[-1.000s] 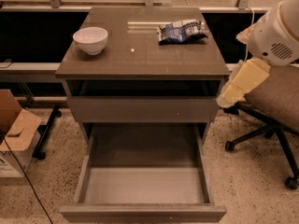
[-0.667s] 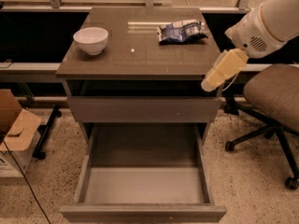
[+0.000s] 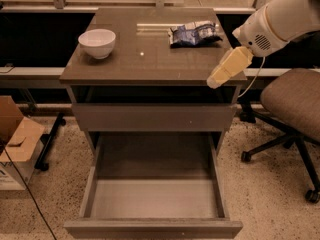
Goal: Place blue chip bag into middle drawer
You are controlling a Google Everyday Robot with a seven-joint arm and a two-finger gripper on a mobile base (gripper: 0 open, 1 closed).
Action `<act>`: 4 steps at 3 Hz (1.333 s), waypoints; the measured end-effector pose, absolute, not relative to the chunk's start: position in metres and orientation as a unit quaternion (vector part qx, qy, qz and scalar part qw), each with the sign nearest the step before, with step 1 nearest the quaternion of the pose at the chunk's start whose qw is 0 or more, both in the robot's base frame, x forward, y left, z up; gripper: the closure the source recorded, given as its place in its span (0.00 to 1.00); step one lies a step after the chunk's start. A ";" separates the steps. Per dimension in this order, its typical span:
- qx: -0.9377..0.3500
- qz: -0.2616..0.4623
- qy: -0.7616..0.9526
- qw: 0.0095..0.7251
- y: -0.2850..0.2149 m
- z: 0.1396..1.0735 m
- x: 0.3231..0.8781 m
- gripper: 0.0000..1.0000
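Observation:
The blue chip bag point(image 3: 194, 34) lies flat at the back right of the cabinet top point(image 3: 150, 59), crinkled, dark blue with white patches. The middle drawer point(image 3: 155, 199) is pulled out at the bottom of the cabinet, and its pale grey floor is bare. My gripper point(image 3: 216, 80) is cream-coloured and hangs from the white arm point(image 3: 280, 19). It points down and left over the front right corner of the cabinet top, in front of the bag and apart from it. It holds nothing.
A white bowl point(image 3: 97, 42) stands at the left of the cabinet top. A closed drawer front point(image 3: 152, 116) sits above the open drawer. An office chair point(image 3: 290, 109) stands to the right. A cardboard box point(image 3: 15, 139) sits on the floor at the left.
My gripper has moved left, from beside the cabinet's right side to over the top's front right corner. The bag, bowl and drawer have not moved.

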State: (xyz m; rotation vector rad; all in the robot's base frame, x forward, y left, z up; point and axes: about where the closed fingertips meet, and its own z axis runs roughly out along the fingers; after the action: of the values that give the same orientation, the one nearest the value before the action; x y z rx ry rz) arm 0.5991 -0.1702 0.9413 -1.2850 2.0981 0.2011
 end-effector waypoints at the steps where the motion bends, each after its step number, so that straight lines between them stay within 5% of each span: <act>1: -0.452 0.088 0.821 0.339 -0.166 0.927 0.611 0.00; 4: -0.332 0.116 0.819 0.452 -0.182 0.892 0.747 0.00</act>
State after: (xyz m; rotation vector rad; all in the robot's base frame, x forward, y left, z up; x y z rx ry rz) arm 0.7469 -0.1815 0.8925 -0.8208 2.0240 0.2858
